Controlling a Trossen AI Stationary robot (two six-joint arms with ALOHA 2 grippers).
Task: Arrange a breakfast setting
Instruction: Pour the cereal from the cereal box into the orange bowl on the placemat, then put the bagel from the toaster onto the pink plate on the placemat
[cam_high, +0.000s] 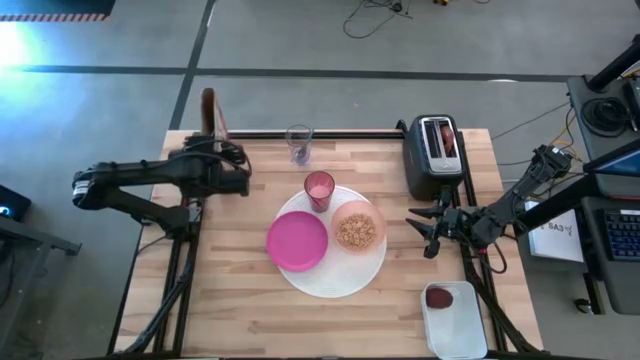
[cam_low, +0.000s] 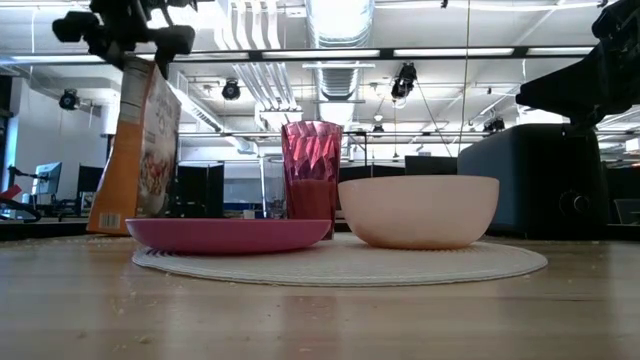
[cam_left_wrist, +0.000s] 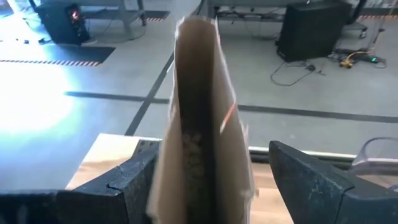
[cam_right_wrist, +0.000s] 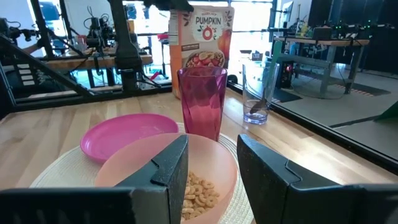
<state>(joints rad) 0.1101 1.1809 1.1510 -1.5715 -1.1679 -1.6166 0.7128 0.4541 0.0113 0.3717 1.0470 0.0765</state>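
On the wooden table (cam_high: 230, 300) the big round white woven placemat sits mid-table carrying the magenta plate (cam_high: 297, 241) on its left, the pale pink bowl (cam_high: 358, 230) of cereal on its right and the pink tumbler (cam_high: 319, 189) at its far edge, with the clear glass (cam_high: 298, 143) beyond the tumbler, slightly to its left. My left gripper (cam_high: 222, 152) hangs released, fingers (cam_left_wrist: 311, 180) spread either side of the upright cereal box (cam_left_wrist: 202, 124) at the table's far left corner. My right gripper (cam_high: 425, 227) hovers just right of the bowl, half parted and grasping nothing, while the dark red round fruit (cam_high: 439, 296) lies in a white tray (cam_high: 455, 328) near the front right edge.
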